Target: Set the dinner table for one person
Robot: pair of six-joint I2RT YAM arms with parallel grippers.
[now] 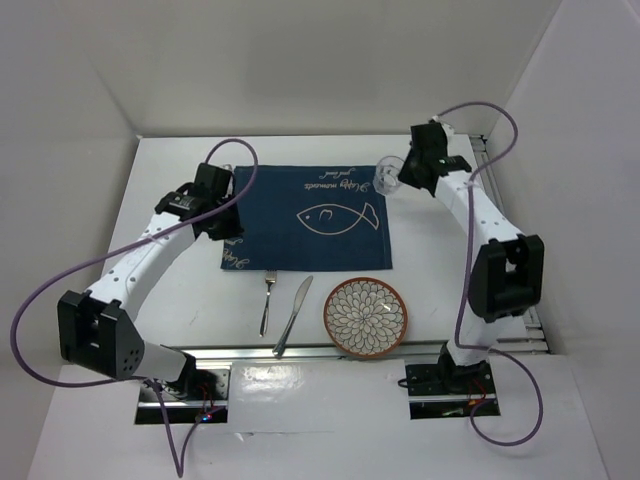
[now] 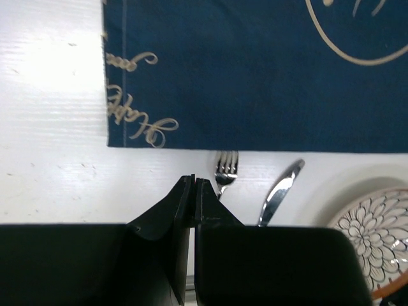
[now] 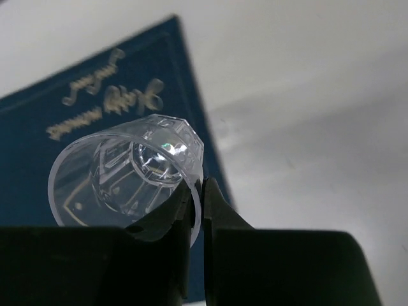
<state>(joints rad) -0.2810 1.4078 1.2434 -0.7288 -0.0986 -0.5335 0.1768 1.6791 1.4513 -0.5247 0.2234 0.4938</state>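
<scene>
Right hand (image 3: 199,185): pinches the rim of a clear cup (image 3: 127,178), likely to stand it beside the mat's (image 1: 310,215) far right corner.
Left hand (image 2: 194,182): closed on nothing, at the mat's left edge.
Bench (image 1: 440,250): white, beneath everything; fork (image 1: 268,300), knife (image 1: 295,313) and plate (image 1: 365,316) lie unplaced along its near side.

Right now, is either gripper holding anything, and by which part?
The right gripper pinches the glass by its rim. The left gripper is shut on nothing.

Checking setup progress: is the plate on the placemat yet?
No, the patterned plate sits on the bare white table, just off the near edge of the navy placemat, right of the knife.
</scene>
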